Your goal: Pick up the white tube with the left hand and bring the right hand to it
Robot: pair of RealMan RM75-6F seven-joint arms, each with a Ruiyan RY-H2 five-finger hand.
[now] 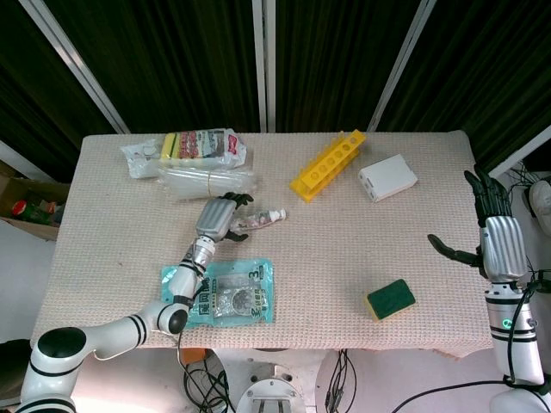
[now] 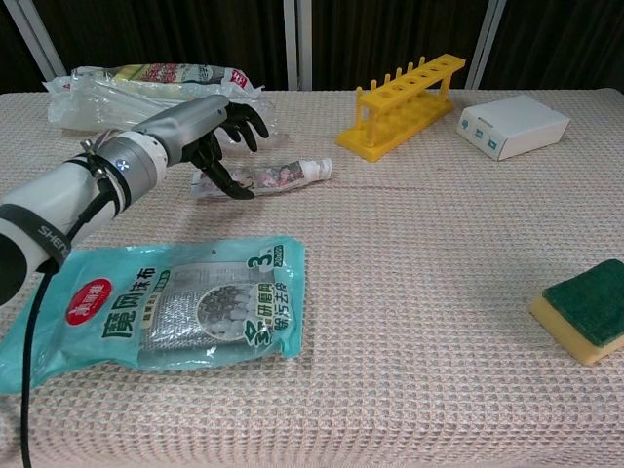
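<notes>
The white tube [image 1: 265, 217] [image 2: 283, 175] lies flat on the woven table cloth, its cap pointing right. My left hand [image 1: 219, 218] [image 2: 200, 129] is over the tube's left end, fingers apart and curved down around it. Its fingertips [image 2: 234, 190] sit close to the tube, but nothing is lifted or clasped. My right hand [image 1: 498, 234] shows only in the head view, past the table's right edge. It points forward, about level, with its fingers spread, holds nothing, and is far from the tube.
A teal packet [image 1: 228, 292] [image 2: 166, 312] lies under my left forearm. Plastic bags [image 1: 198, 151] [image 2: 146, 83] sit behind the tube. A yellow tube rack [image 1: 327, 163] [image 2: 405, 107] and a white box [image 1: 387, 177] [image 2: 514, 125] stand further back, a sponge [image 1: 390, 299] [image 2: 585, 310] front right.
</notes>
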